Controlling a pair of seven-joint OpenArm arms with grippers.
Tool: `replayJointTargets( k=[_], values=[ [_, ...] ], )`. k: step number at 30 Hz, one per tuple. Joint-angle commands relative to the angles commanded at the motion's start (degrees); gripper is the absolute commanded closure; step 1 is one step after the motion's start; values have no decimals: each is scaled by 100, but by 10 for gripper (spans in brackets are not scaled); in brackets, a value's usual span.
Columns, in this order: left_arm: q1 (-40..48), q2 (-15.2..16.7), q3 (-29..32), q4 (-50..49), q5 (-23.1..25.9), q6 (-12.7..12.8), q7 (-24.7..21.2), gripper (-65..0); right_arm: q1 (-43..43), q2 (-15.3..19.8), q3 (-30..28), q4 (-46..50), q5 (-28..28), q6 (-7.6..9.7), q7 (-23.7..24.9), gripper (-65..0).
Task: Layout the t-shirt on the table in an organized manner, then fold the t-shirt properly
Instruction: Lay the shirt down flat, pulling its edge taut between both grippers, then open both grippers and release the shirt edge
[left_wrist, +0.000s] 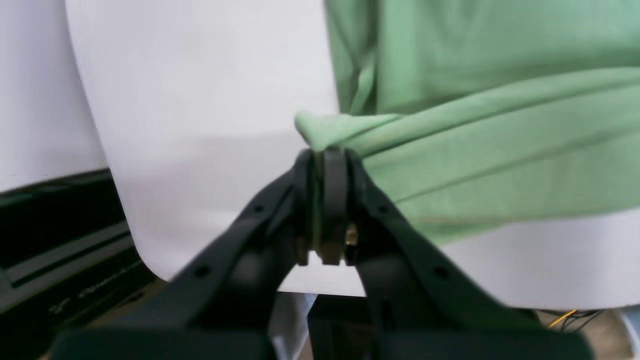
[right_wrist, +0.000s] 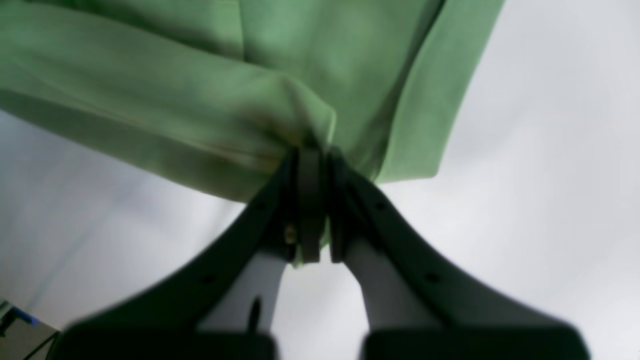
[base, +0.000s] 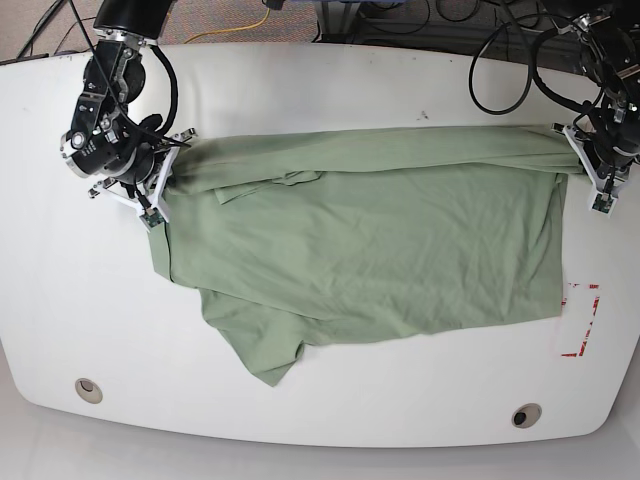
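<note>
Gripping t-shirt, hands pinched.

I see the t-shirt spread across the table's middle. My right gripper pinches its left end, my left gripper its right end, near the far edge.

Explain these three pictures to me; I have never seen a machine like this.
This is a robot with two arms working at a white table. One picture looks down from above; the other two come from cameras on each wrist, looking along the black claws. A green t-shirt lies spread across the table. The left gripper is shut on one end of the shirt's far edge, and the right gripper is shut on the other end. A red tape mark and two round holes are also there.
</note>
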Motion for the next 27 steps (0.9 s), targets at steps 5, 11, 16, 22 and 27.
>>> replayJointTargets(
  k=[5, 11, 16, 22, 27],
  values=[
    [176, -44, -18, -70, 0, 0, -18, -4, -70, 26, 0, -176, 0, 0, 88, -35],
    [308, -141, -18, -229, 0, 0, -18, -6, -158, 26, 9, -185, -9, 0, 105, -212],
    [308, -158, -18, -545, 0, 0, -18, -13, -255, 18, 9, -185, -9, 0, 273, -335],
    [281, -299, -26, -756, 0, 0, -18, -258, -281, 35, 0, -132, 0, 0, 290, -425],
    [273, -308, -273, -738, 0, 0, -18, -442, -334, 123, 9, -9, 0, 0, 290, -423]
  ],
)
